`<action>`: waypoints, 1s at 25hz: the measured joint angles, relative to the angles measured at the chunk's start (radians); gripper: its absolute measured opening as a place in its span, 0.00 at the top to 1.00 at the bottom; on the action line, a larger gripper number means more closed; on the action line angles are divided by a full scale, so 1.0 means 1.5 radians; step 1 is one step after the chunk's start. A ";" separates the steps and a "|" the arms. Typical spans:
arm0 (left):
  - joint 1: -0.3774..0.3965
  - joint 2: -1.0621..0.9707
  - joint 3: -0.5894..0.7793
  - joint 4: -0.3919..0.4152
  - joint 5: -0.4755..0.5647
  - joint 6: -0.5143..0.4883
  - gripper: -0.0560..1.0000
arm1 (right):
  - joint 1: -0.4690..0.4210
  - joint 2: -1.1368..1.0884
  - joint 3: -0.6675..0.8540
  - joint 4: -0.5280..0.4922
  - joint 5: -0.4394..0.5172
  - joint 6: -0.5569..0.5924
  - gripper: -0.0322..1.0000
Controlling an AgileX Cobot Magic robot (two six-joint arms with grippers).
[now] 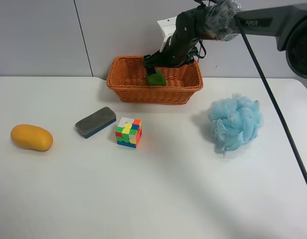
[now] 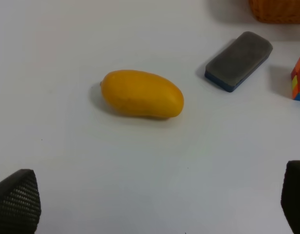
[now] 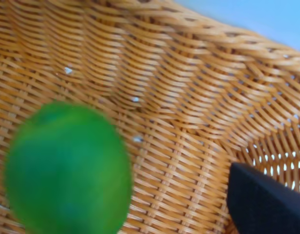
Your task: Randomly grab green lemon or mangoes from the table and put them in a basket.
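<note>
The green lemon (image 1: 156,78) is inside the orange basket (image 1: 143,93), just below the gripper (image 1: 153,66) of the arm at the exterior high view's right. In the right wrist view the lemon (image 3: 67,168) is blurred over the woven basket floor (image 3: 189,122). One dark finger (image 3: 267,202) shows with a wide gap between it and the lemon, so the right gripper looks open. The yellow-orange mango (image 1: 31,137) lies on the white table (image 1: 153,199) at the exterior high view's left. My left gripper (image 2: 155,195) is open and empty, hovering short of the mango (image 2: 141,93).
A grey eraser block (image 1: 95,122) and a colourful puzzle cube (image 1: 128,132) lie between the mango and the basket. A blue bath pouf (image 1: 235,122) lies at the exterior high view's right. The eraser (image 2: 238,60) and a cube edge (image 2: 299,83) show in the left wrist view.
</note>
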 joint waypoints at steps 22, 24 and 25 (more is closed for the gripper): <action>0.000 0.000 0.000 0.000 0.000 0.000 0.01 | -0.002 -0.313 0.003 0.004 0.448 -0.029 0.01; 0.000 0.000 0.000 0.000 0.000 0.000 0.01 | -0.002 -0.353 0.024 0.011 0.449 -0.038 0.01; 0.000 0.000 0.000 0.000 0.000 0.000 0.01 | 0.000 -0.378 0.040 0.013 0.449 -0.046 0.01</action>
